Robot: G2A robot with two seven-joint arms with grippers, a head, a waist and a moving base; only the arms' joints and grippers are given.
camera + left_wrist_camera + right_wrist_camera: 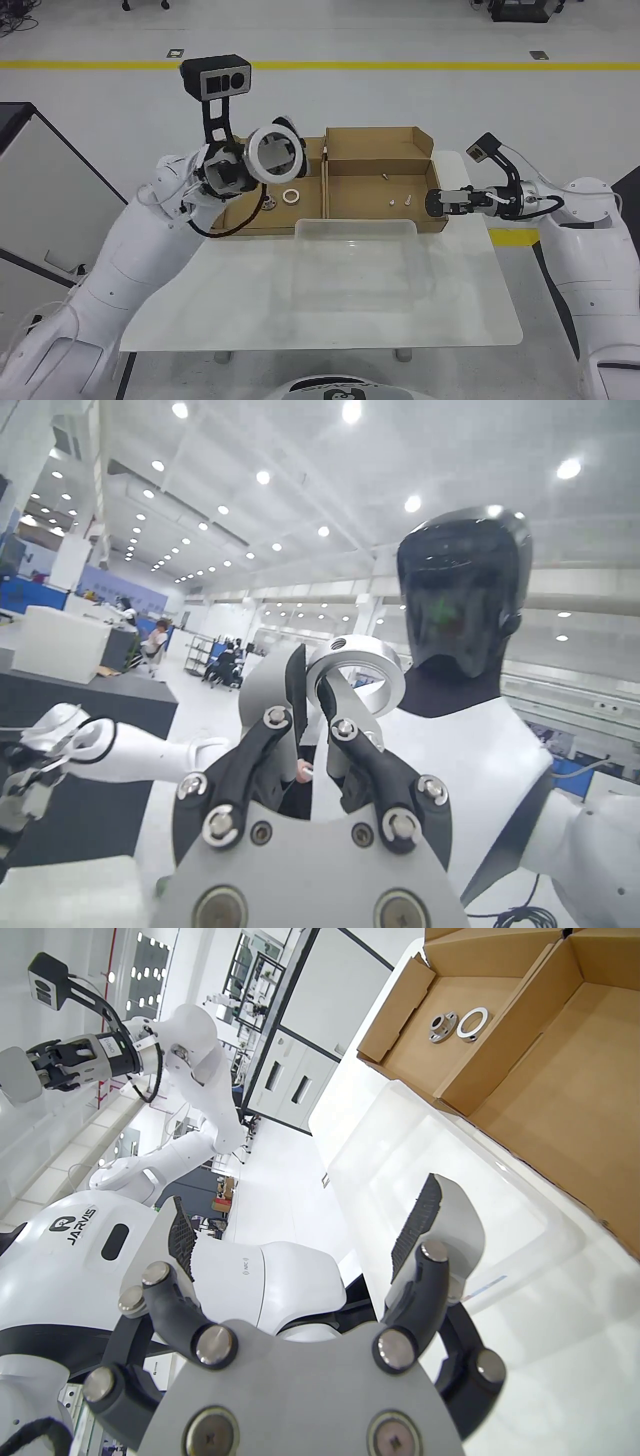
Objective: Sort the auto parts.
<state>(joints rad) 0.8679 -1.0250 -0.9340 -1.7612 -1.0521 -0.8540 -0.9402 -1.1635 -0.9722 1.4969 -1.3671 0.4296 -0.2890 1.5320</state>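
My left gripper (312, 692) is shut on a silver collar ring (357, 680), with one finger through the ring's hole and the other outside its rim. In the top view this ring (297, 152) is held high above the left part of the cardboard box (325, 170). That box's left compartment holds a flat ring (292, 196) and a flanged metal part (268, 205); the right wrist view shows the same flat ring (472, 1023) and flanged part (442, 1025). My right gripper (300, 1228) is open with nothing in it, at the box's right end (432, 202).
Small bolts (393, 198) lie in the box's right front compartment. A clear plastic tray (355, 262) sits on the white table just in front of the box. White table surface (250, 310) surrounds the tray.
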